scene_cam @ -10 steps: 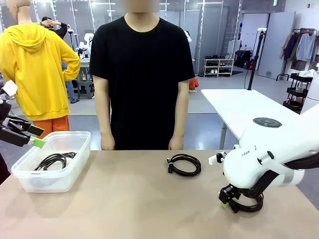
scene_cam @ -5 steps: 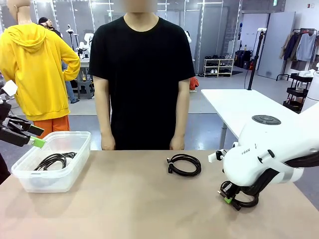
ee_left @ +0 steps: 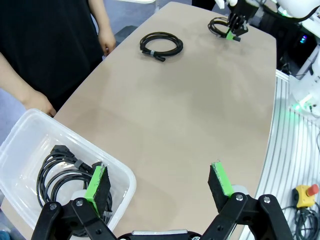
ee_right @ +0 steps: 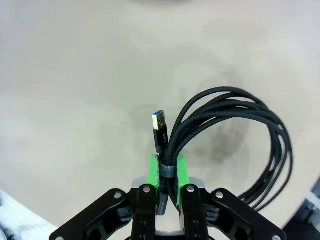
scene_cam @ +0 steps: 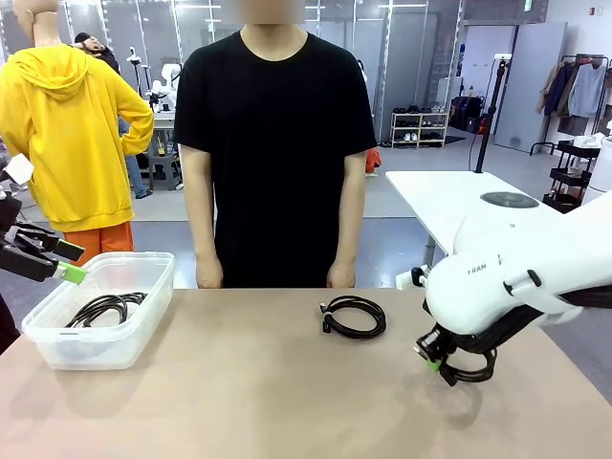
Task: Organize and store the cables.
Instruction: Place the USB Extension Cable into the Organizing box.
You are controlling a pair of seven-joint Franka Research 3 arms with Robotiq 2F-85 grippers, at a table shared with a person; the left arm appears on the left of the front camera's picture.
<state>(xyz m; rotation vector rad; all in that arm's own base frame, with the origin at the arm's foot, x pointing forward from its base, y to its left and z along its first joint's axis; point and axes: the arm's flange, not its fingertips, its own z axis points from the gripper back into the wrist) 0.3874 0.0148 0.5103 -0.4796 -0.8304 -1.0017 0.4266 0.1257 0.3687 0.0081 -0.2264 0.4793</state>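
- Three black cables lie about the desk (scene_cam: 249,402), read here as a clock face with six at the robot's edge.
- Four o'clock, nearest: the right hand (scene_cam: 435,365) is clamped tight on the bound section of the held coil (ee_right: 250,145). Its loops bulge to one side of the pads, and its blue-tongued plug (ee_right: 159,121) stands just past the fingertips.
- Nine o'clock: the left hand (ee_left: 160,182), spread wide and holding nothing, hovers at the rim of the clear bin (scene_cam: 96,349), where the second coil (scene_cam: 105,308) lies.
- One o'clock, farthest: the third coil (scene_cam: 354,316) lies flat, well apart from both, near the person (scene_cam: 277,143).
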